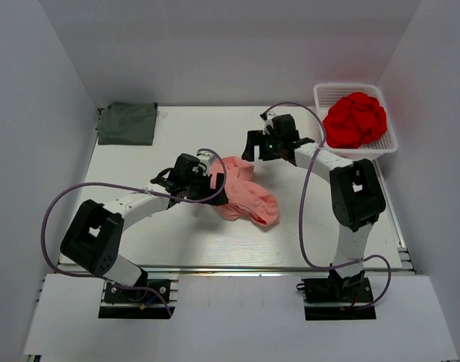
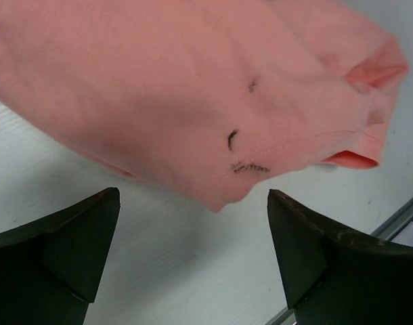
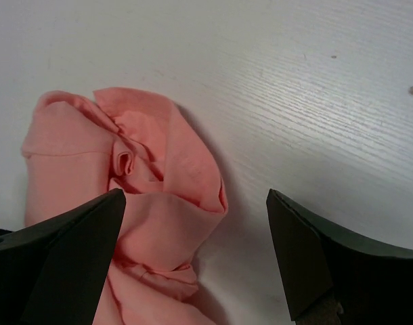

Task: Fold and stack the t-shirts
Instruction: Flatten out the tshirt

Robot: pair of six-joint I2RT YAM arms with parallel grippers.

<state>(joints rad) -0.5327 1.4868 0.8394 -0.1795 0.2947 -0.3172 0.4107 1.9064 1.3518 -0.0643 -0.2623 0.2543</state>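
The salmon-pink t-shirt [image 1: 243,192] lies crumpled in a heap at the table's middle. It also shows in the left wrist view [image 2: 193,95] and in the right wrist view [image 3: 145,203]. The dark grey-green t-shirt [image 1: 127,123] lies folded flat at the far left corner. My left gripper [image 1: 216,183] is open at the heap's left edge, its jaws over the cloth. My right gripper [image 1: 253,147] is open just beyond the heap's far edge, with no cloth between its jaws.
A white basket [image 1: 326,94] at the far right holds a bunched red cloth [image 1: 356,119]. White walls enclose the table [image 1: 177,241] on three sides. A metal rail runs along the table's near edge.
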